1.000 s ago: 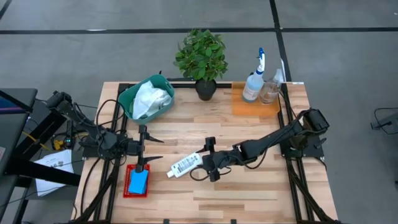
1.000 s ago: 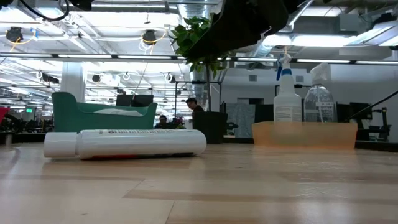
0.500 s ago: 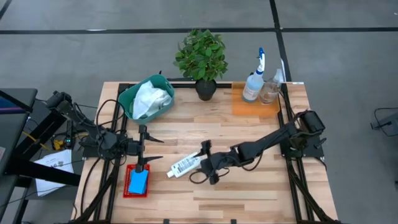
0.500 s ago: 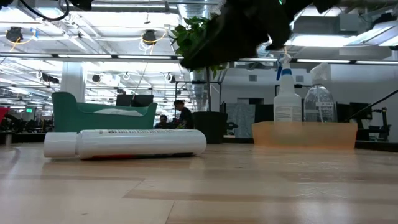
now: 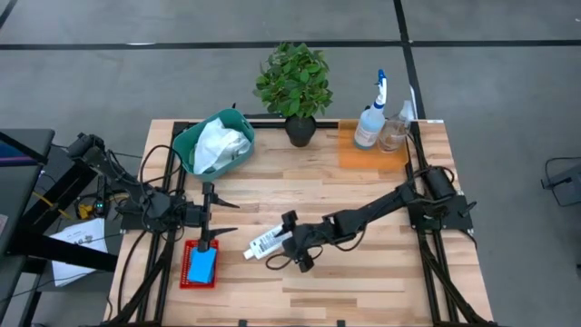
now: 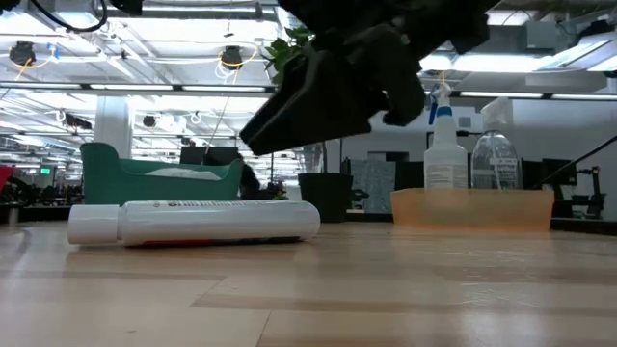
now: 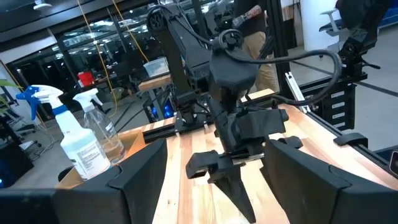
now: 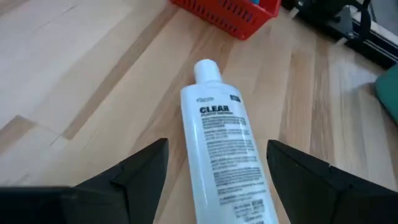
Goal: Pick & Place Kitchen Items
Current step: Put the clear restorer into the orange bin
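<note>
Closing in on small white labelled bottle [image 5: 270, 242] with right gripper [image 5: 292, 243], fingers spread wide, gripping nothing.

Lying flat on light wooden table [image 5: 381, 282] just beside red basket [image 5: 185, 275]; long axis running straight ahead between the fingers, cap end pointing away toward the basket. Sitting nearer the left arm's base, judging by reach. Left gripper [image 5: 209, 216] waiting over the basket, fingers apart.

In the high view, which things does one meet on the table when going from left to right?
Red basket with blue sponge → green bin with white cloth → white bottle → plant → spray bottle.
</note>
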Controlling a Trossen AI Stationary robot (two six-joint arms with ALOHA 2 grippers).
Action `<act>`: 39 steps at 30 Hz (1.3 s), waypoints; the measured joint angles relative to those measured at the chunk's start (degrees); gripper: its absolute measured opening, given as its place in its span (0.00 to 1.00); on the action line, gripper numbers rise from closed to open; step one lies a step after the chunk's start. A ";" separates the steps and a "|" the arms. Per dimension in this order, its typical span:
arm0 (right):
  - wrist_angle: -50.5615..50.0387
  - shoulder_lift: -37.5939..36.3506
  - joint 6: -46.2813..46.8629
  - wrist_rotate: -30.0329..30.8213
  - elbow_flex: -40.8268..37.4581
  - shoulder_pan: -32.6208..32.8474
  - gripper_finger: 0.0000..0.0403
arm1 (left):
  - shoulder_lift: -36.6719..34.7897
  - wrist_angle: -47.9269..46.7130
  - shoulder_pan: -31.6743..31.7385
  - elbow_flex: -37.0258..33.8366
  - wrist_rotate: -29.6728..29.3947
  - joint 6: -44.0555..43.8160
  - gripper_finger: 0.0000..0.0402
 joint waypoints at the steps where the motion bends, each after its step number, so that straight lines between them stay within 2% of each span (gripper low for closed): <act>1: 0.01 0.78 -0.12 -0.45 0.64 -0.22 0.66 | 0.00 0.00 0.00 0.00 -0.02 0.00 0.66; 8: -1.46 3.37 -1.70 -0.67 4.20 -0.98 0.66 | 0.00 0.08 0.00 0.00 0.00 0.00 0.66; 39: -10.96 3.41 3.07 -0.86 4.04 -3.48 0.66 | 0.00 0.11 -0.02 0.00 0.00 0.00 0.66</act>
